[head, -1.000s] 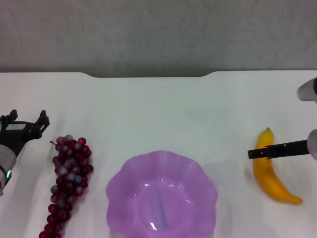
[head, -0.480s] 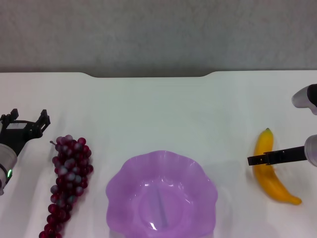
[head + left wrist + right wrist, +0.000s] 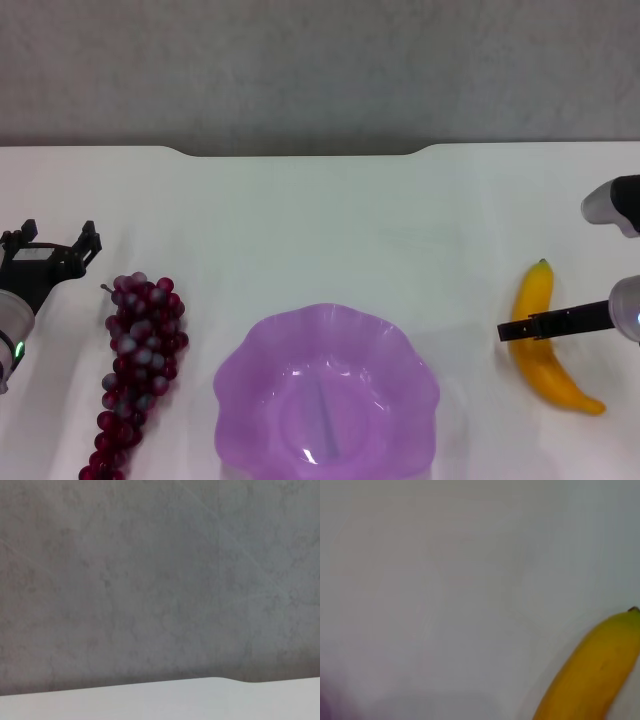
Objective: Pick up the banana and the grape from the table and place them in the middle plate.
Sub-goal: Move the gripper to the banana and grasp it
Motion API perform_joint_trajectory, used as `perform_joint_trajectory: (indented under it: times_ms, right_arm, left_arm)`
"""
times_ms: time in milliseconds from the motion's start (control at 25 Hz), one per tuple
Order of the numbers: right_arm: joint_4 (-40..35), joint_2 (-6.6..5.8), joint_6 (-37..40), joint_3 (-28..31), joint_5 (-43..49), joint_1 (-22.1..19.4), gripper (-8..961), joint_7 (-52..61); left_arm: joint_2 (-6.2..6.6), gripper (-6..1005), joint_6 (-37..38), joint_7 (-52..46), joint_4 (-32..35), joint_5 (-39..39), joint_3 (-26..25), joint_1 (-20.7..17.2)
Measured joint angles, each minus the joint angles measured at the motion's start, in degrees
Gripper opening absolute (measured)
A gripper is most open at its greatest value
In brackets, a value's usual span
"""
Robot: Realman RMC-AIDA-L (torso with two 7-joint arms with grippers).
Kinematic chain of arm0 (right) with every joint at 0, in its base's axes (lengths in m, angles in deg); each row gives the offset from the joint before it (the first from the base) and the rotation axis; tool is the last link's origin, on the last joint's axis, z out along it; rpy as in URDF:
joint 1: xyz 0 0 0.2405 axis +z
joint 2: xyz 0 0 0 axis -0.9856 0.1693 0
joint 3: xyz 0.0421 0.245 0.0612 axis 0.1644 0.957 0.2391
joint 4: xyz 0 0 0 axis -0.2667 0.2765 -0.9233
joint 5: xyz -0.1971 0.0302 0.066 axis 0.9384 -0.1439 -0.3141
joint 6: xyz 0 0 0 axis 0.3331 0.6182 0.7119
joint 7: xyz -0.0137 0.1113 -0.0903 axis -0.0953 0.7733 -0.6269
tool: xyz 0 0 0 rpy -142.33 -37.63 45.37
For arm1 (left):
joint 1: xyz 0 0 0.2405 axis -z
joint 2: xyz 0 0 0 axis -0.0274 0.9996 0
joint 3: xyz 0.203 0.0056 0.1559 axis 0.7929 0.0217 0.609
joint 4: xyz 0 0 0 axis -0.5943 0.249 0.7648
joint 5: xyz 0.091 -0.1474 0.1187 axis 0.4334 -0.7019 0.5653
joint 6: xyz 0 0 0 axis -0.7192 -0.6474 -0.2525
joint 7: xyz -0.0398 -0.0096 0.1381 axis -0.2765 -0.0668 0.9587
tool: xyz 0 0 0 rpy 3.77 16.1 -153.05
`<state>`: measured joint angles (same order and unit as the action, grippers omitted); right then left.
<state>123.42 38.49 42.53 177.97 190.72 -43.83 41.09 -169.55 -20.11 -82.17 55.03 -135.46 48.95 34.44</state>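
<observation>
The purple scalloped plate (image 3: 327, 392) sits nearest on the white counter (image 3: 320, 220), with the grape bunch (image 3: 137, 362) to its left and the banana (image 3: 546, 338) to its right. The right gripper (image 3: 545, 326) crosses the banana's middle; whether its fingers grip cannot be told. The left gripper (image 3: 52, 245) rests beyond the grapes, fingers (image 3: 90, 240) spread apart.

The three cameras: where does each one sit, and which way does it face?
Head view: high, looking down at the table; left tool and right tool show.
Left wrist view: faces the grey wall; no own parts.
Right wrist view: close above the banana; no own parts.
Shared: head and right wrist both show the banana.
</observation>
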Motion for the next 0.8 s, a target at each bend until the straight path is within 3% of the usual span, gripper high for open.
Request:
perform_joint_trajectory:
  times_ms: [640, 800]
  right_arm:
    - [-1.9, 0.15, 2.1, -0.7, 0.0, 0.8, 876, -0.4]
    - [-1.9, 0.14, 2.7, -0.8, 0.0, 0.8, 783, -0.5]
  left_arm:
    - [0.0, 795, 0.0, 0.0, 0.0, 0.0, 0.0, 0.0]
    - [0.0, 795, 0.0, 0.1, 0.0, 0.0, 0.0, 0.0]
